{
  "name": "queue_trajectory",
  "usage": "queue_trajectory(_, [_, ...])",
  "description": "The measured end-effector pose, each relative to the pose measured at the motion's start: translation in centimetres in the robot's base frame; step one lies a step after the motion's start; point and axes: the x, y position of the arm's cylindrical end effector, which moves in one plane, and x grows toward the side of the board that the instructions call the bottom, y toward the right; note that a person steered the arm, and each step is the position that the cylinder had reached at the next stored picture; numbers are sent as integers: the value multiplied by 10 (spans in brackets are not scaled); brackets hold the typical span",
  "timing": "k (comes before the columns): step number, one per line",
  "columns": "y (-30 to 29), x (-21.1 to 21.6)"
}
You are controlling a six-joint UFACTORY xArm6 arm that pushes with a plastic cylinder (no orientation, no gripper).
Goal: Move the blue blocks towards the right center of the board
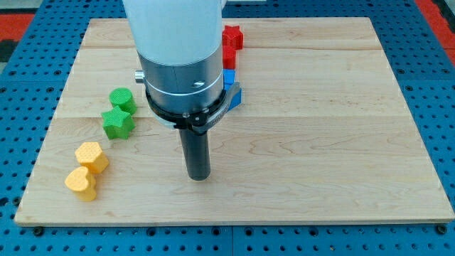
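Tip: my tip [198, 177] rests on the pale wooden worktop [320, 142], touching no block; no fingers fitted.
Blue plastic blocks [232, 91]: partly hidden behind the arm, above my tip.
Writing: none readable.

There are no words, numbers, labels or signs to read anywhere here. The wooden worktop [320, 128] is plain. The coloured blocks have bare faces with nothing written on them. The big white and grey arm has no name or mark that can be read.
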Motion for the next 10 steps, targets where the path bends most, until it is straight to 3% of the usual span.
queue_trajectory(2, [-11, -96])
queue_trajectory(3, [18, -134])
queue_trajectory(4, [-33, -140])
queue_trajectory(6, [129, -157])
queue_trajectory(7, [89, -145])
queue_trajectory(8, [99, -101])
queue_trajectory(9, [184, -112])
queue_trajectory(10, [192, -113])
